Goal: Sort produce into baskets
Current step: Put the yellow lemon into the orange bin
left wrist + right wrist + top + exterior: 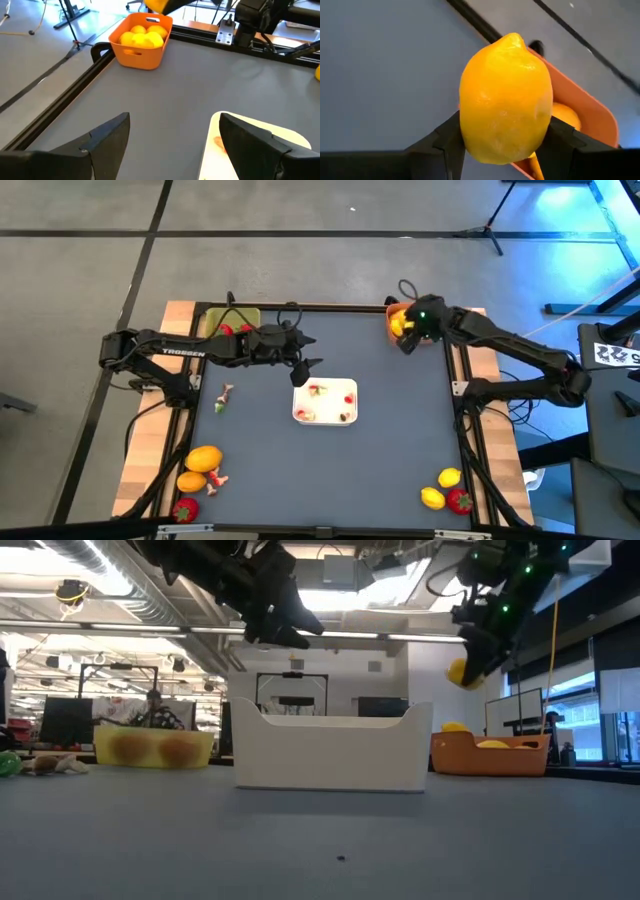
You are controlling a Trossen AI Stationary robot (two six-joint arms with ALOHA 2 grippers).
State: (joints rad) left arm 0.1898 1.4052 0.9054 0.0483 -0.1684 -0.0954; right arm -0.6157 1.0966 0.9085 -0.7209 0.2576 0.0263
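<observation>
Lemon (506, 100) clamped in right gripper (505, 142) (wrist view), orange basket (141, 41) beneath, left gripper (172, 142) open.

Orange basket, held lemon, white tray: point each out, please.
orange basket (142, 52), left wrist view, front wall.
held lemon (505, 100), right wrist view, middle of peel.
white tray (330, 755), low view, near side wall.

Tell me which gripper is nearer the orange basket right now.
Right. The right gripper hangs over the orange basket, holding a lemon. The left gripper is open, off by the white tray mid-table.
</observation>
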